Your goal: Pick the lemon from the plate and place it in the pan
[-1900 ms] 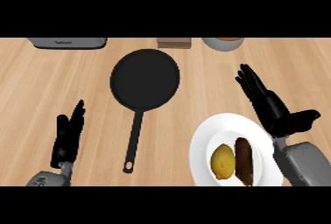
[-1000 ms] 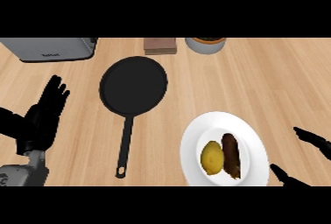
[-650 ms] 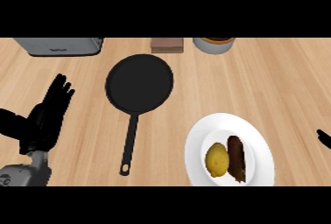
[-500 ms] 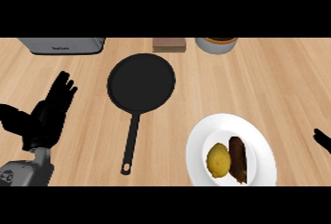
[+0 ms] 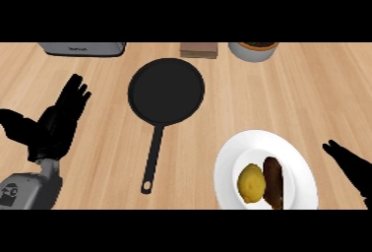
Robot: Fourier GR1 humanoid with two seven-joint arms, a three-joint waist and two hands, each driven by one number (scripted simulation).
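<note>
The right robot hand (image 5: pixel 350 166) shows at the lower right edge, just beside the plate (image 5: pixel 254 146). Its fingers are stretched out straight and hold nothing, and only part of it is in sight. The left robot hand (image 5: pixel 52 125) rests at the left of the counter (image 5: pixel 291 93), fingers up and spread, empty too. The lemon (image 5: pixel 251 182) lies on the plate, close against a dark brown piece of food (image 5: pixel 274 178) on its right. The pan (image 5: pixel 166 91) sits well apart, up and to the left, with nothing in it. To my eye none of the job is done yet: the lemon has to be grasped, lifted, carried across and set in the pan.
</note>
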